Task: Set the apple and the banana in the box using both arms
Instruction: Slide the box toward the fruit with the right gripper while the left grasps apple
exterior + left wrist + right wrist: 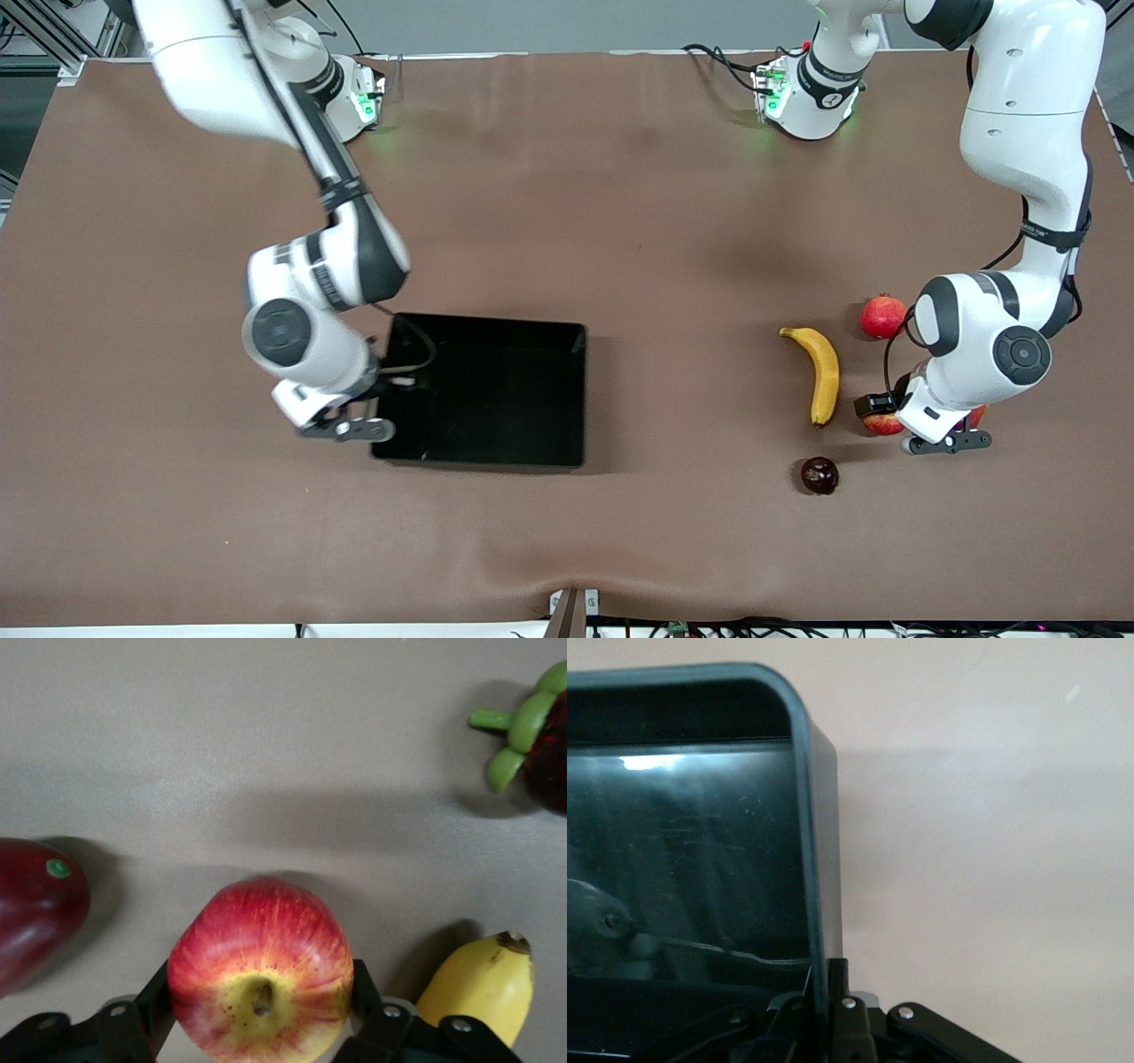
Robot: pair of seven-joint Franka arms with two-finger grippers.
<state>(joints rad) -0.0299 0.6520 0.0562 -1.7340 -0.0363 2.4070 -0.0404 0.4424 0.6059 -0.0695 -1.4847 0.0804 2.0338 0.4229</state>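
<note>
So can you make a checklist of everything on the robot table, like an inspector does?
Surface: brown table, slightly wrinkled at the front camera's edge.
Job's things: apple between the left gripper fingers; banana beside it; box holds no fruit.
Clutter: pomegranate, mango, mangosteen.
Grippers: left shut on apple; right gripper on the box wall.
Cables: black cables at the left arm's base.
Surroundings: metal frame at the front view's top left.

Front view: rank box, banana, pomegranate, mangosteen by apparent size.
1. box
2. banana
3. pomegranate
4. mangosteen, only slightly smaller than the pomegranate.
</note>
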